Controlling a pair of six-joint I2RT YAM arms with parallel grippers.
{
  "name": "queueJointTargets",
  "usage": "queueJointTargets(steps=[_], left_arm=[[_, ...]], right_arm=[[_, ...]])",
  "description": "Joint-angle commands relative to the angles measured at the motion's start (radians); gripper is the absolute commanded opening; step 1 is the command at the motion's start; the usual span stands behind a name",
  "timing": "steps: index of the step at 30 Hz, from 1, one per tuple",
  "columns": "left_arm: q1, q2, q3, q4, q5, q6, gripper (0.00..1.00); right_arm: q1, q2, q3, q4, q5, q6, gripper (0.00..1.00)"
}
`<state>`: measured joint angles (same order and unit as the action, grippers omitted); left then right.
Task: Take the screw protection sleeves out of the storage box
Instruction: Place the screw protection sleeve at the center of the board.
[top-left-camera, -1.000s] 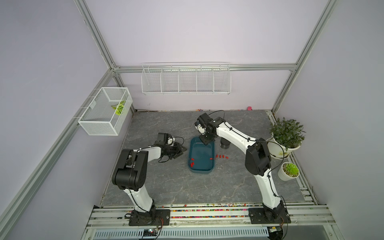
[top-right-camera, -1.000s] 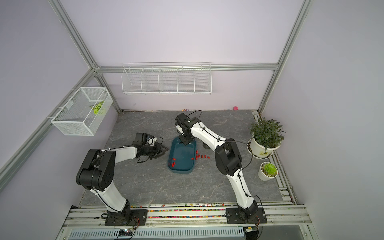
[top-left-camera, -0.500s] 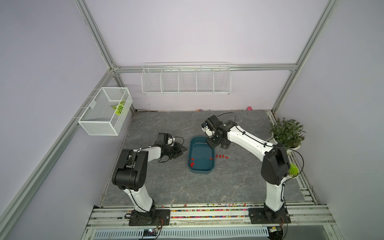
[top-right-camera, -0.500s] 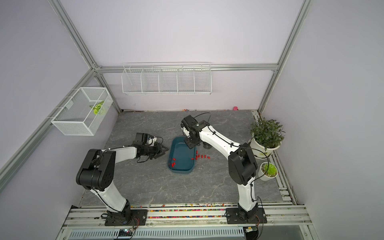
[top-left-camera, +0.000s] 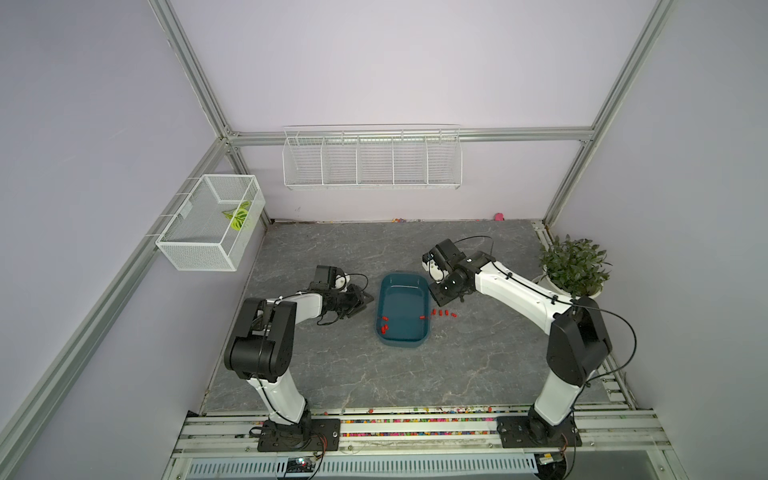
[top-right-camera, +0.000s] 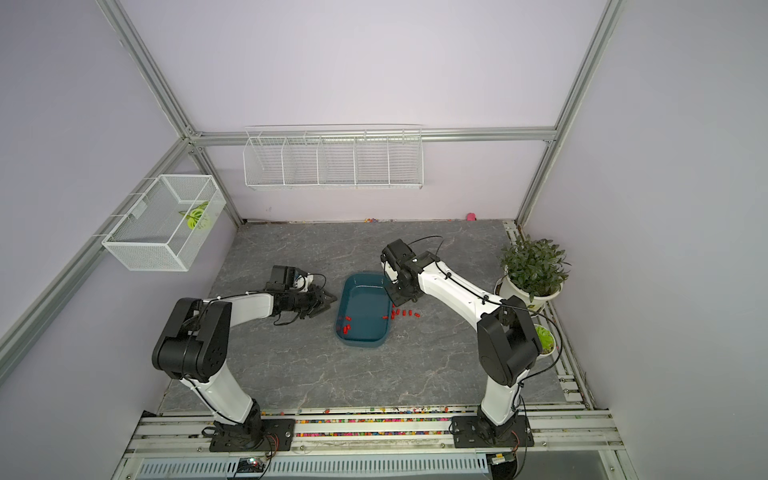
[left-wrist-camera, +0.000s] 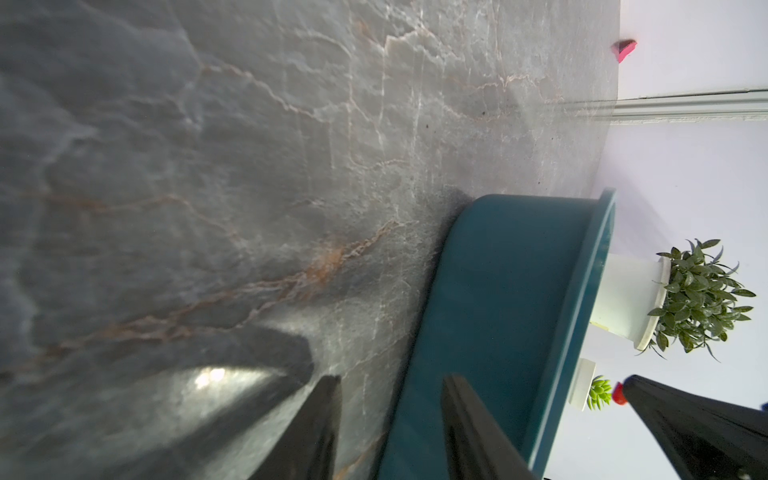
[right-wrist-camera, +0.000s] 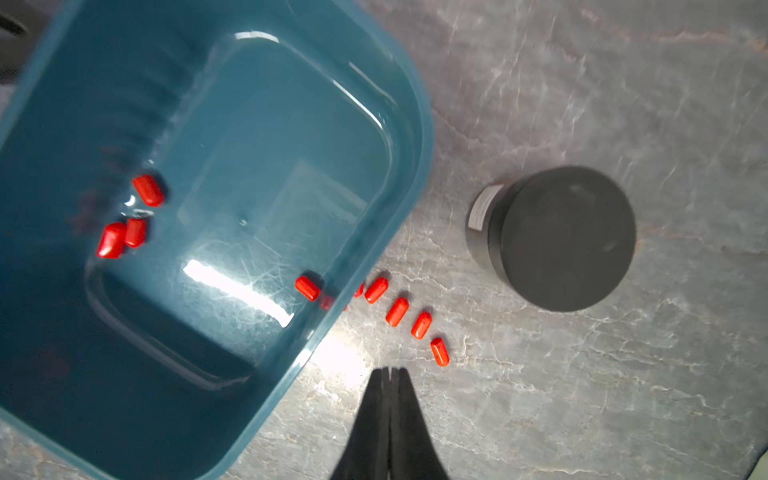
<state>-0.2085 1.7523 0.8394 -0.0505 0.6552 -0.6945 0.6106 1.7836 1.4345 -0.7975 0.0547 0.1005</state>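
Worktop: a grey, marble-veined slab (top-left-camera: 332, 374) that carries everything listed below.
Storage box: the dark teal storage box (top-left-camera: 405, 297) stands upright at mid-worktop between the two arms. Its glossy floor shows in the right wrist view (right-wrist-camera: 270, 166).
Inside the box: four red screw protection sleeves (right-wrist-camera: 148, 190) lie on the floor. Three are clustered by the left wall towards the near end, and one sits alone against the right wall.
Outside the box: a slanting row of four more sleeves lies on the worktop just beside the right wall. Another is half hidden behind the rim.
Right claw: the right claw (right-wrist-camera: 390, 371) is pinched tight, tips together with nothing between them. It hangs over bare worktop just beside the box rim, near the far end of the row.
Left claw: the left claw (top-left-camera: 365, 300) lies low at the box's left side, pointing at the wall. Its jaws are partly apart and empty; contact with the rim cannot be told.
Canister: a black round canister (right-wrist-camera: 565, 239) stands lidded near the row, apart from the box.
Surroundings: a potted plant (top-left-camera: 573, 266) stands at the right edge, and white wire baskets (top-left-camera: 372, 158) hang on the walls.
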Motion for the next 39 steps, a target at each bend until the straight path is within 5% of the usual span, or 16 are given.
queueJointTargets(steps=[1,39], left_arm=[[0.004,-0.001,0.009,0.002,0.007,0.018,0.46],[0.003,0.004,0.013,-0.002,0.005,0.021,0.46]], right_arm=[[-0.021,-0.028,-0.044,0.035,-0.008,0.02,0.06],[-0.131,0.214,-0.009,0.058,-0.039,-0.044,0.06]])
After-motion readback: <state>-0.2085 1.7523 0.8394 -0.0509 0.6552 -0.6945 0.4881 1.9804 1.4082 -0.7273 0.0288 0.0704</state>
